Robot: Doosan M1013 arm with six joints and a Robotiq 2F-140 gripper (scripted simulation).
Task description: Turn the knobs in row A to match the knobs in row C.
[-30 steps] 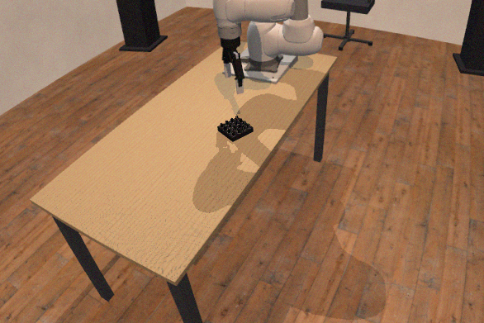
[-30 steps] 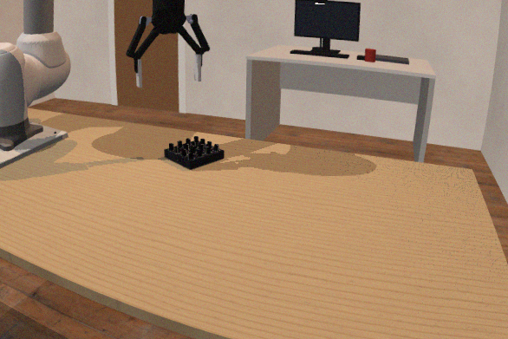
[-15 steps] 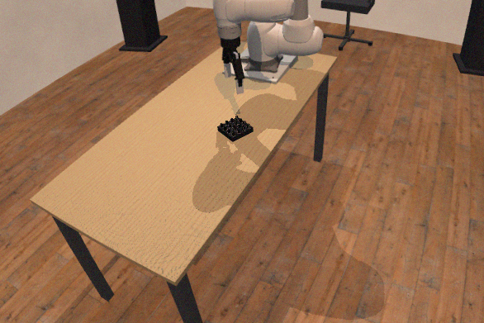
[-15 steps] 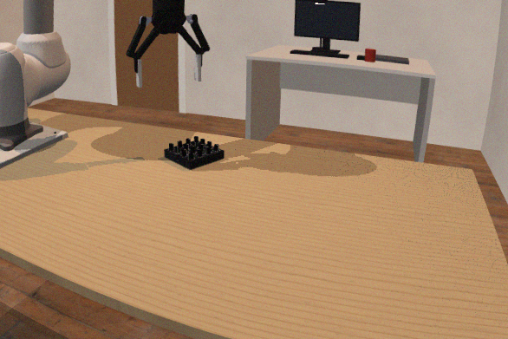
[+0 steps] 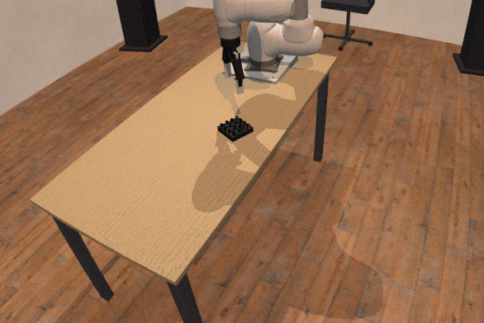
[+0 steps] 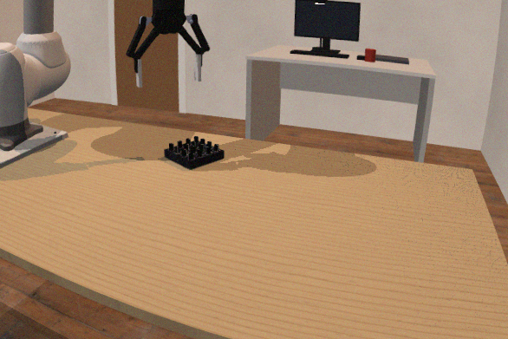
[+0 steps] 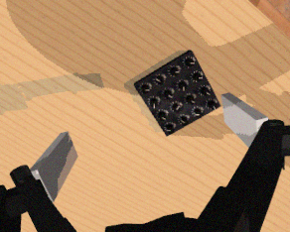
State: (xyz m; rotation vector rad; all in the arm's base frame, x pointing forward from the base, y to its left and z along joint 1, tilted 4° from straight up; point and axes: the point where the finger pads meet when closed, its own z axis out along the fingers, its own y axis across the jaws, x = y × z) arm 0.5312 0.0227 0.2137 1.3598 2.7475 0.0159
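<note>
The black knob box [image 5: 234, 136] [image 6: 205, 159] [image 7: 180, 95] stands on the table, with its knobs in a four-by-four grid. In the wrist view it lies turned at an angle, right of centre and above the middle. Small light marks ring the knobs. The socket, the printed names and the exact direction of each white line are too small to tell. My gripper [image 5: 234, 83] [image 6: 169, 82] [image 7: 146, 127] is open and empty, high above the table. Its fingers are well apart and touch nothing. In the exterior view it hangs above and slightly left of the box.
The wooden table [image 5: 124, 166] [image 6: 243, 244] bears the arm's base plate [image 5: 264, 77] beyond the box in the top view. The arm's shadow falls over and around the box. A white desk [image 6: 347, 61] with a monitor [image 6: 327, 19] and a red cup [image 6: 370, 55] stands away from the table.
</note>
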